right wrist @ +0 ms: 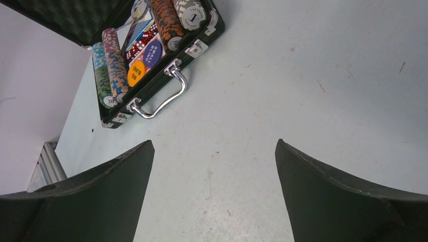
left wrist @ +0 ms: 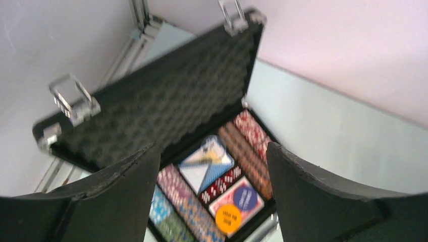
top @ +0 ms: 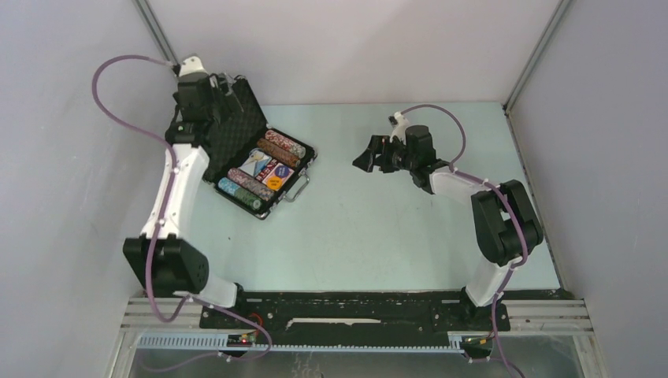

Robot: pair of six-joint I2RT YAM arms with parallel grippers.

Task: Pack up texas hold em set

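Note:
The black case point(top: 288, 183) with silver edges lies open at the table's left, its foam-lined lid point(top: 240, 126) standing up toward the back wall. Rows of multicoloured poker chips point(top: 246, 183), card decks point(left wrist: 207, 164), a strip of red dice point(left wrist: 222, 182), a blue round button point(left wrist: 245, 198) and an orange one point(left wrist: 228, 218) sit inside. My left gripper point(top: 217, 93) hovers over the lid's top edge, open and empty point(left wrist: 212, 148). My right gripper point(top: 362, 160) is open over bare table to the right of the case, with nothing between its fingers point(right wrist: 214, 143).
The case's silver handle point(right wrist: 164, 101) and two latches face the table's middle. Latch hooks point(left wrist: 70, 101) stick up from the lid's edge. Grey walls close in the left, back and right sides; the left wall stands close behind the lid.

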